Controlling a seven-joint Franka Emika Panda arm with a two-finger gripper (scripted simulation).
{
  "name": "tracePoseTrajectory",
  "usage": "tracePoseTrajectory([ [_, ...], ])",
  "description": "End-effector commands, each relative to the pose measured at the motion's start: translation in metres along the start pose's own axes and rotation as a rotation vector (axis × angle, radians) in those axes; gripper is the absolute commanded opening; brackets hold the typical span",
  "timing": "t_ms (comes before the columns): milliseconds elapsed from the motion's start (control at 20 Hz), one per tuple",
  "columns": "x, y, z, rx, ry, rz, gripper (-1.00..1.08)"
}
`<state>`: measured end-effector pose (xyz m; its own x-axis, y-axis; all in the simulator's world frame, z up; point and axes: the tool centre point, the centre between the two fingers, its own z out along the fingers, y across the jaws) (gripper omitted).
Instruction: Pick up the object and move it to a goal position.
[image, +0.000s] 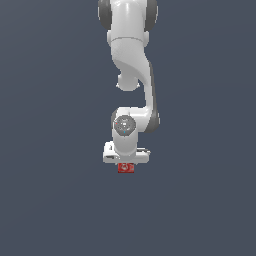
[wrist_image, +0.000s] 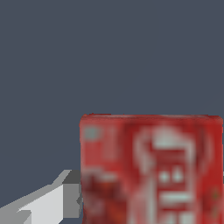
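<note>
A: So, where is the box (wrist_image: 151, 170)?
B: Right up against the wrist camera, red with white markings; one pale finger (wrist_image: 48, 203) touches its side.
A: And from outside?
B: It sits directly under the pincer (image: 126, 164). Whether the pincer is clamped, I cannot tell.

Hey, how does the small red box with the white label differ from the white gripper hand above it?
The small red box with white label markings is red and patterned; the white gripper hand is plain white. In the exterior view the box is narrower than the gripper hand and sits just below it. In the wrist view the box fills much of the frame, while only one grey-white finger shows beside it.
</note>
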<state>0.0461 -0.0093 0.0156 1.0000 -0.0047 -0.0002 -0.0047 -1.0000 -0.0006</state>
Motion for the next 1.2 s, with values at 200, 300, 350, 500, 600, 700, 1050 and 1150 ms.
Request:
tracePoseTrajectory([
  [200,0.0,0.001,0.0,-0.001,0.0,0.001,-1.0],
  [300,0.0,0.001,0.0,-0.001,0.001,0.001,-1.0],
  [350,0.0,0.001,0.0,-0.001,0.001,0.001,-1.0],
  [500,0.0,0.002,-0.004,-0.001,0.001,0.001,-1.0],
  [600,-0.001,0.003,-0.009,-0.001,0.001,0.001,-1.0],
  [700,-0.003,0.005,-0.016,-0.001,0.001,0.001,-1.0],
  [1050,-0.01,0.014,-0.06,-0.001,0.001,0.001,-1.0],
  [1150,-0.012,0.018,-0.078,0.0,0.0,0.001,-1.0],
])
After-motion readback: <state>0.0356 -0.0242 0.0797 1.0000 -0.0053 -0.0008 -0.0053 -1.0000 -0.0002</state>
